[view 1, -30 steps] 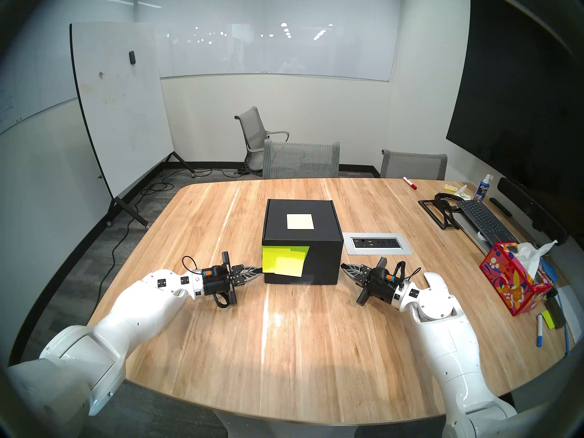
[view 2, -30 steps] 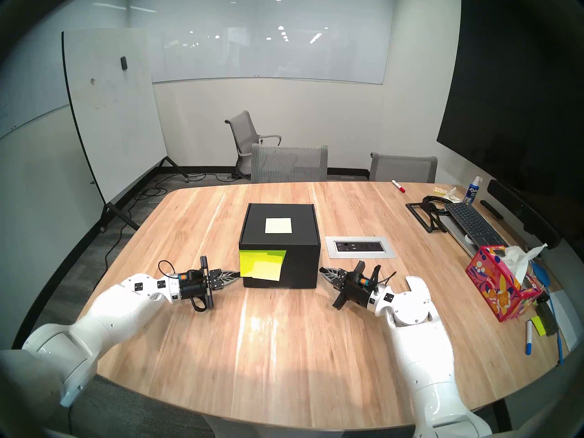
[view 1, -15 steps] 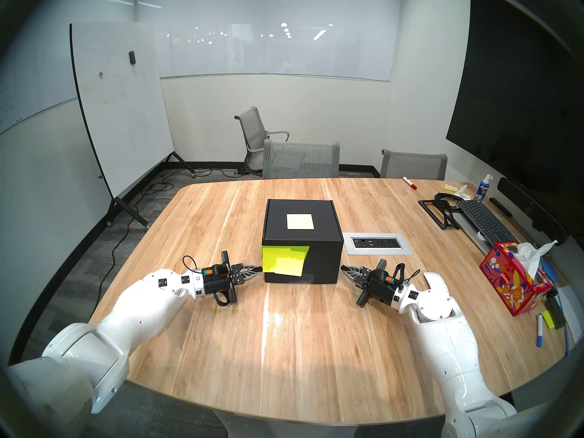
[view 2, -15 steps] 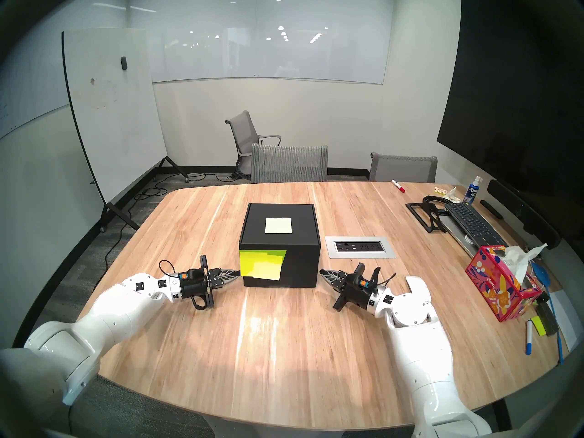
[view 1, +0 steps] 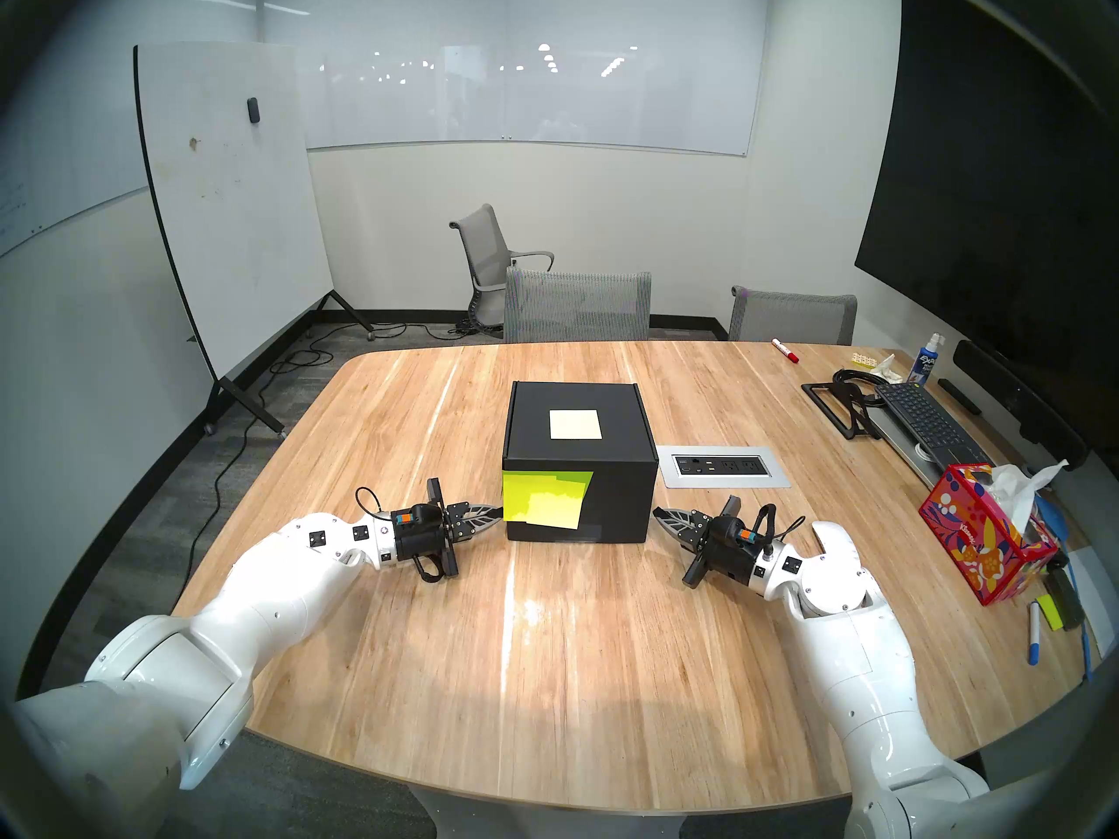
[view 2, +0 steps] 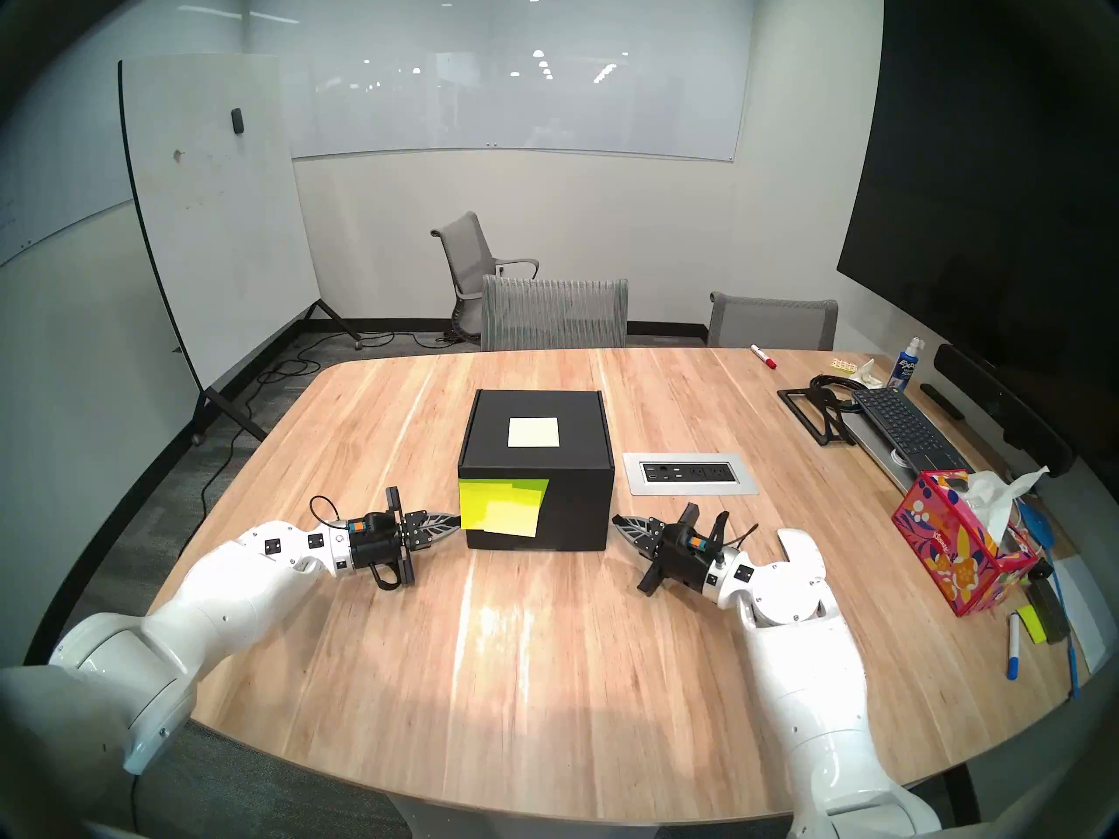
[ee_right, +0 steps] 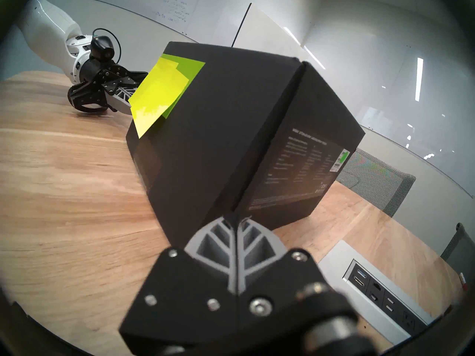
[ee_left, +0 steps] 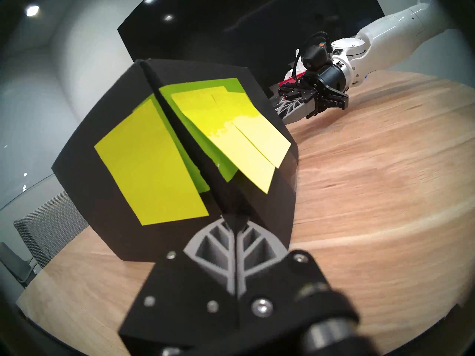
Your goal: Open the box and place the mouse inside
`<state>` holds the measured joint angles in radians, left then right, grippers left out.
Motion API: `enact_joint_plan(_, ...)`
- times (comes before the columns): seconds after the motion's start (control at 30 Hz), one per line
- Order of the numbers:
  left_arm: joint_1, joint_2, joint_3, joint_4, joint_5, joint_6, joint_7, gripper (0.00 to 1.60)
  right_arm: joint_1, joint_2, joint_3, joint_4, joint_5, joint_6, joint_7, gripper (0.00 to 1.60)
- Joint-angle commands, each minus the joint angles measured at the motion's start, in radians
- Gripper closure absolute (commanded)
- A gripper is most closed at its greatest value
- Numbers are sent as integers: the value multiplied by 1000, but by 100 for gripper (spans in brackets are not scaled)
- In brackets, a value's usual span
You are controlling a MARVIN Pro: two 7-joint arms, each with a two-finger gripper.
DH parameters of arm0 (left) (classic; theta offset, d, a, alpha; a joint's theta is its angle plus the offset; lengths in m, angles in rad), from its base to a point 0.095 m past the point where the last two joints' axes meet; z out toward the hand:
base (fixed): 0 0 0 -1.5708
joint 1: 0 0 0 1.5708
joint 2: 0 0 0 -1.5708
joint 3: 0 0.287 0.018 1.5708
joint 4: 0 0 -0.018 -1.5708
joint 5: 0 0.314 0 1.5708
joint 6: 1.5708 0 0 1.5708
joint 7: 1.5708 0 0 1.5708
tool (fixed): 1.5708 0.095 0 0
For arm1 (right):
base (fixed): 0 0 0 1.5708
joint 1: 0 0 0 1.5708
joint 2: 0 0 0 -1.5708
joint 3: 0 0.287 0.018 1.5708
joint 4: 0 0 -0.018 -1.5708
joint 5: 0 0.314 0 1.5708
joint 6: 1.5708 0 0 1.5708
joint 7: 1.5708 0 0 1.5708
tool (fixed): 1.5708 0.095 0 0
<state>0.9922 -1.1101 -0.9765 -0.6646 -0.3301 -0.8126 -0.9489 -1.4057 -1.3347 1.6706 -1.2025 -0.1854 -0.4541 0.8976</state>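
Two grippers flank the box, which sits lid closed at the centre of the table. A pale note lies on the lid; yellow-green notes cover the near-left corner. The left gripper has its fingers pressed together, empty, with the tip at the box's near-left vertical edge; contact cannot be confirmed. The right gripper is likewise closed and empty, with the tip at the near-right edge. Both point roughly level, toward the box. No mouse is visible in any view. A power panel is set into the table just right of the box. A tissue box stands well apart at the right edge.
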Motion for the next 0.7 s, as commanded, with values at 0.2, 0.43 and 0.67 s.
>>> enact_joint_plan(0.2,-15,-17,-11,9,19,15,39,160,14,-1,1,-17,6,-1,9,160)
enact_joint_plan(0.43,-15,-21,-18,14,29,14,49,160,14,-4,1,-21,1,2,11,160)
enact_joint_plan(0.67,-19,-27,-20,26,29,10,43,160,14,-8,4,-26,-1,7,16,160)
